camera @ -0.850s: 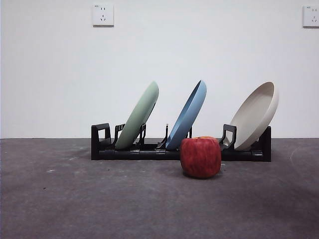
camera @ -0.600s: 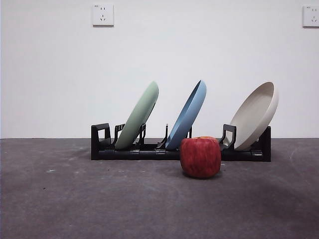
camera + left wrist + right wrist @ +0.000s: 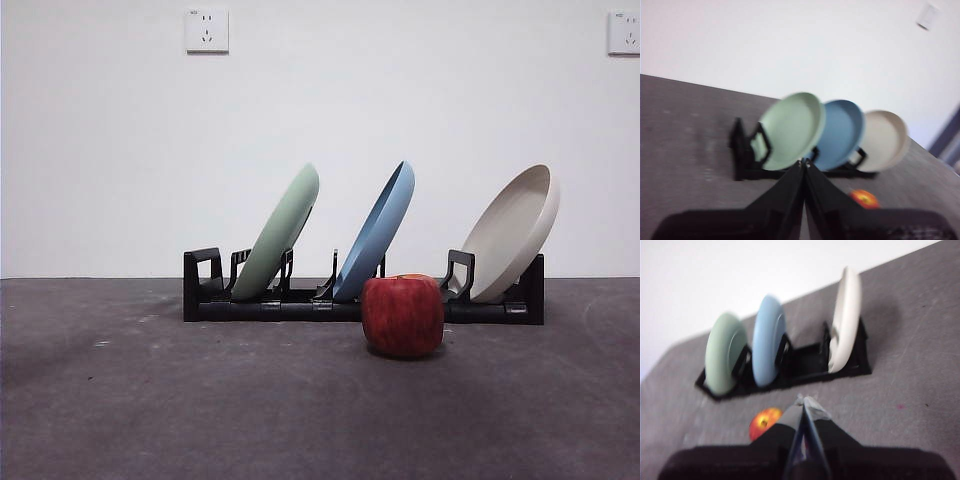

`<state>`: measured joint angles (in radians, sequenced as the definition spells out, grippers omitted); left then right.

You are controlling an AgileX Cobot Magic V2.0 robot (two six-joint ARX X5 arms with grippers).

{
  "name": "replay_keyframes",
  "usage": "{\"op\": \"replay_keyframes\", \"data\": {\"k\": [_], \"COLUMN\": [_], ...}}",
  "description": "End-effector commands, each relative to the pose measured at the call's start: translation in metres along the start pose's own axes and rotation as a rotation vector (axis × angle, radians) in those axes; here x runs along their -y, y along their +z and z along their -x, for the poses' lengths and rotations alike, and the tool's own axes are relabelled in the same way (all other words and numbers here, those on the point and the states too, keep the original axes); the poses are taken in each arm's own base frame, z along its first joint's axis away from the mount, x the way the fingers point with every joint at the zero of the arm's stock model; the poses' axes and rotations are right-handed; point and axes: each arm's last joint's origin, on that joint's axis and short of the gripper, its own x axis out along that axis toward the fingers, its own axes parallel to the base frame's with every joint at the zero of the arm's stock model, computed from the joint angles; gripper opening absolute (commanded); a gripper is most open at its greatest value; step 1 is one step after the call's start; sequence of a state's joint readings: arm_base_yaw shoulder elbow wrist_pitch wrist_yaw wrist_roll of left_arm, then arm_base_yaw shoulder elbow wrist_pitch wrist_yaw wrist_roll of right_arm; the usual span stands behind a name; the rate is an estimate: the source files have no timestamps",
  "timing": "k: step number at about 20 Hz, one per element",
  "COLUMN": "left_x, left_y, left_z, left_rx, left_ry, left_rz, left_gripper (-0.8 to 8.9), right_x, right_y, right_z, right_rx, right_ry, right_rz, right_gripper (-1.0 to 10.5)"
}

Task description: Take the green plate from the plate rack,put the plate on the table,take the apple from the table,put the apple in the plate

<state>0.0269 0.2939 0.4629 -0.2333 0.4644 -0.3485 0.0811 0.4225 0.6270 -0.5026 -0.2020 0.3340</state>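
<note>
grey table [image 3: 150,400] is carrying the plate rack [image 3: 300,310], where the green plate [image 3: 280,230] is leaning in the leftmost slot. red apple [image 3: 402,315] is sitting just before the rack. left gripper [image 3: 803,167] and right gripper [image 3: 803,402] are hanging above the table with jaws pressed together, empty.
</note>
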Motion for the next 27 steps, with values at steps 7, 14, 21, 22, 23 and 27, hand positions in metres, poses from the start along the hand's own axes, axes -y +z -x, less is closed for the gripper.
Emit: {"op": "replay_keyframes", "data": {"k": [7,14,21,22,23,27], "left_x": [0.022,0.035,0.038,0.037,0.037,0.036], "left_y": [0.041,0.05,0.057,0.057,0.058,0.065], "left_z": [0.0,0.01,0.012,0.01,0.009,-0.003], "left_rx": [-0.198,-0.33,-0.316,-0.321,-0.325,-0.326], "left_ry": [-0.203,-0.293,-0.272,-0.272,-0.271,-0.292], "left_rz": [-0.122,-0.178,-0.188,-0.185,-0.183,-0.19], "left_gripper": [-0.08,-0.07,7.19,7.19,7.19,7.19], "right_x": [-0.027,-0.033,-0.033,-0.033,-0.033,-0.033], "right_y": [0.052,0.061,0.061,0.061,0.061,0.061], "right_z": [0.016,0.021,0.021,0.021,0.021,0.02], "right_rx": [-0.238,-0.373,-0.373,-0.374,-0.374,-0.377], "right_ry": [0.128,0.18,0.174,0.174,0.174,0.174], "right_rz": [0.263,0.325,0.32,0.315,0.315,0.314], "right_gripper": [-0.2,0.0,6.9,6.9,6.9,6.9]}}
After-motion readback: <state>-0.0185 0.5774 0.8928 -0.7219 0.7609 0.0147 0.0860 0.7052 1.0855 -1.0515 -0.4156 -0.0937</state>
